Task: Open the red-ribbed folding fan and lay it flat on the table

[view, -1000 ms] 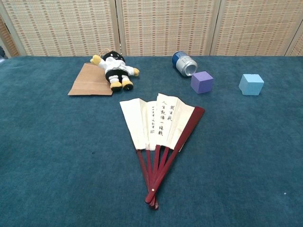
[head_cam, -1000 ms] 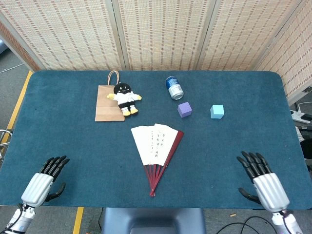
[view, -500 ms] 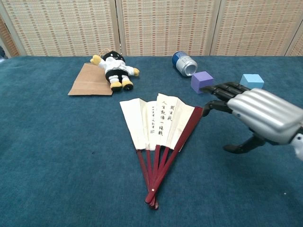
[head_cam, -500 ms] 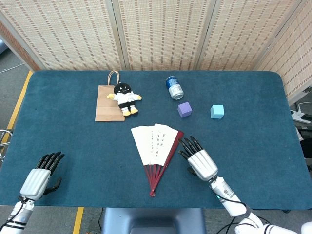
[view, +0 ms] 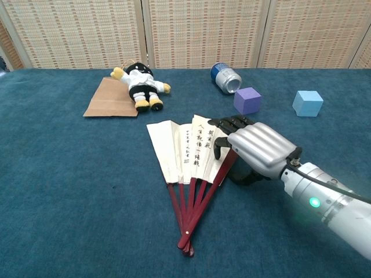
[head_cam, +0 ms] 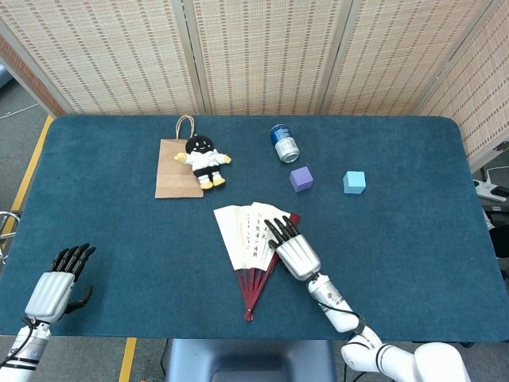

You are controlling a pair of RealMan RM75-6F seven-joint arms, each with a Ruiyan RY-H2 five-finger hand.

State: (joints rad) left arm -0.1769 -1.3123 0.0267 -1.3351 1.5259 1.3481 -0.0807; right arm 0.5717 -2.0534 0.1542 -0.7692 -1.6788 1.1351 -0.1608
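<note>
Fan [head_cam: 256, 248]: red-ribbed, partly spread, lying flat near the middle of our table [head_cam: 413, 239], pivot toward us.
Left hand [head_cam: 56, 286]: at the near left edge, well apart from the fan, holding nothing; fingers look loosely extended.
Right hand [view: 252, 147]: our fingertips [view: 227, 124] rest over the fan's right side, by the outer red rib and the last paper panels; thumb tucked beside the rib, nothing clearly grasped, and we cannot tell whether it presses down.
Step in hand: we judge this the spreading stage, since the fan is only part open.
Next move: likely calls for dragging the right rib outward with light pressure while the pivot stays put; the fan may slide whole instead.
Beyond: purple cube [head_cam: 301, 178] and blue cube [head_cam: 354, 181], then paper bag [head_cam: 176, 169] with a plush doll [head_cam: 203, 160] on it, and a tipped can [head_cam: 283, 143] farthest.
</note>
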